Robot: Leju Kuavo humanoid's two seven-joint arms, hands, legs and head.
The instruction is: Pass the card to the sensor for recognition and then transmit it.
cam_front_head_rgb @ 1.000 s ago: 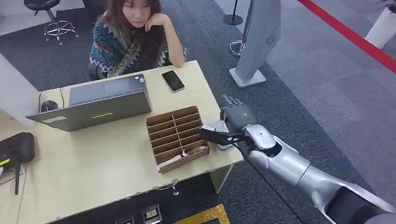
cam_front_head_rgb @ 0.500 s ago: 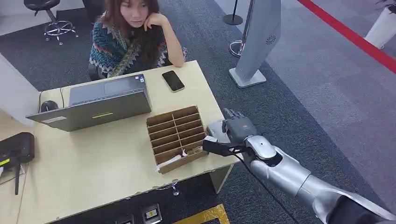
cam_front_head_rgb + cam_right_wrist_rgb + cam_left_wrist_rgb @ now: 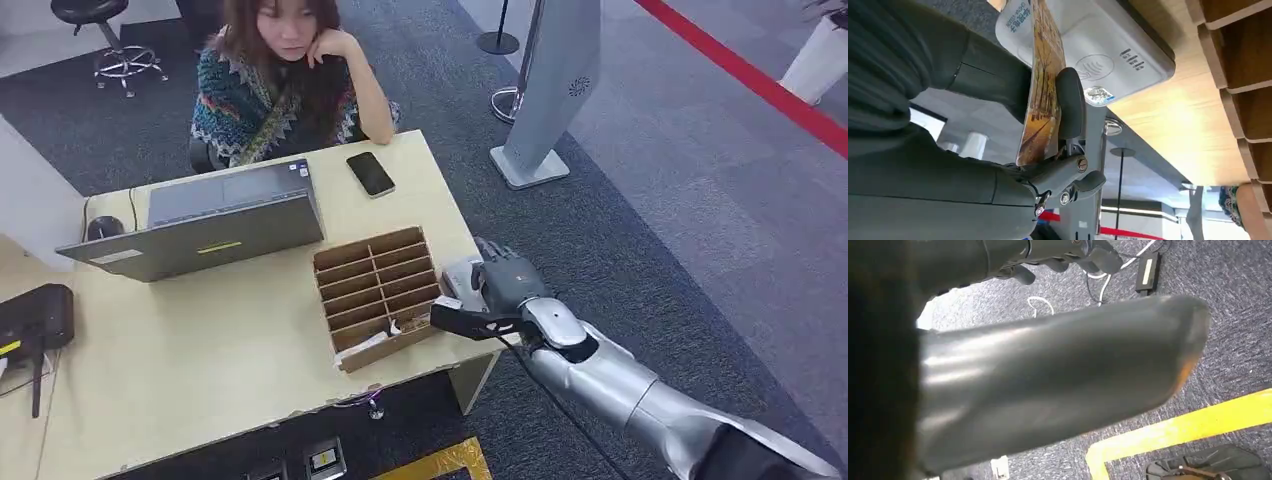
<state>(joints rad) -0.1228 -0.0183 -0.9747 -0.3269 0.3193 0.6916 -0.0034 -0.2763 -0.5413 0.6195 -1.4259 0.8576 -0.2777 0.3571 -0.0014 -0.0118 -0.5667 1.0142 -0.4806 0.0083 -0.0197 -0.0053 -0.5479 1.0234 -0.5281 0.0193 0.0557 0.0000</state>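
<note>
Right wrist view shows the right hand [image 3: 998, 150] pinching a card [image 3: 1042, 85] between its thick thumb and a darker finger; the card, printed with an orange tree scene, stands on edge just in front of the light grey sensor [image 3: 1108, 55], which bears a wave symbol on its top face. Whether the card touches the sensor cannot be told.

In the head view the right hand [image 3: 505, 285] sits over the right edge of the pale wooden worktop [image 3: 200, 370], above the sensor [image 3: 462, 272], which lies just beside a brown cardboard organiser [image 3: 378, 295] with many slots. The card is too small to make out there.

Farther back on the worktop are an open laptop [image 3: 215, 220], a dark phone [image 3: 371, 173] and a black mouse [image 3: 103, 227]. A person [image 3: 285, 80] in a patterned sweater sits behind the worktop, leaning on one hand.

The left wrist view looks down at dark carpet, a yellow floor line [image 3: 1188, 432] and white cables [image 3: 1108, 282]; the left hand's dark fingers [image 3: 1063, 255] lie near the picture's edge, and I cannot tell how far they are spread.
</note>
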